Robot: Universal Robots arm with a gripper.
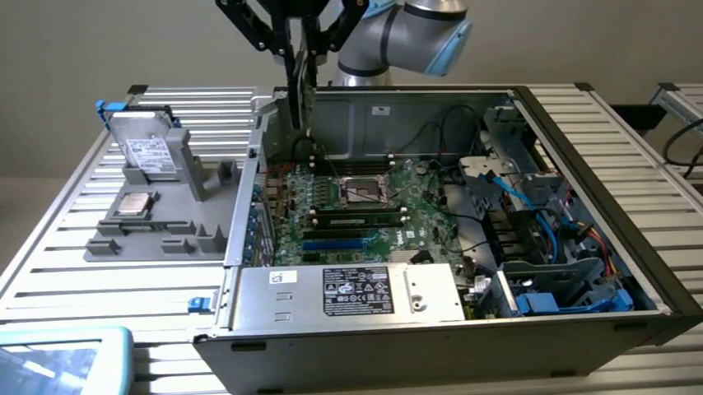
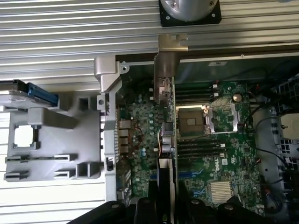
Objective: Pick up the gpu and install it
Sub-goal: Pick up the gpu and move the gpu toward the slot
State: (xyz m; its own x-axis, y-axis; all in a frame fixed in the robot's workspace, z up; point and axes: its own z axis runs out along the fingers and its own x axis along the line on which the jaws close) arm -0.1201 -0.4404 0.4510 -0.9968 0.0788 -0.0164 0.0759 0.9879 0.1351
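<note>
A slatted metal bench point(image 1: 55, 263) carried everything. On it, filling the middle and the 3 o'clock side of the exterior view, lay an open computer case point(image 1: 439, 354). The grey and blue arm point(image 1: 412, 29) came in at 12 o'clock, behind the case.

Inside the case, a green motherboard point(image 1: 429, 222) lay flat, with an empty socket point(image 1: 363, 191) near its middle. At 6 o'clock from the motherboard sat a silver power supply point(image 1: 341, 292) with a black label. At 9 o'clock from the case, a grey holder point(image 1: 165, 239) lay on the bench.

The gpu point(image 1: 304, 95) was not on the bench and not in a slot. It hung upright and edge-on at about 11 o'clock in the exterior view, above the far corner of the case. The gripper point(image 1: 308, 41) pinched it from both sides. In the wrist view, the gpu point(image 2: 166, 84) ran as a thin line over the motherboard point(image 2: 210, 154), just beside the socket point(image 2: 189, 119), with its silver bracket at the end far from the gripper point(image 2: 166, 207). I could not tell how far its lower edge stood from the motherboard.

A drive point(image 1: 148, 148) stood in the holder at its 12 o'clock end. A small square chip point(image 1: 134, 203) lay just in front of the drive.
</note>
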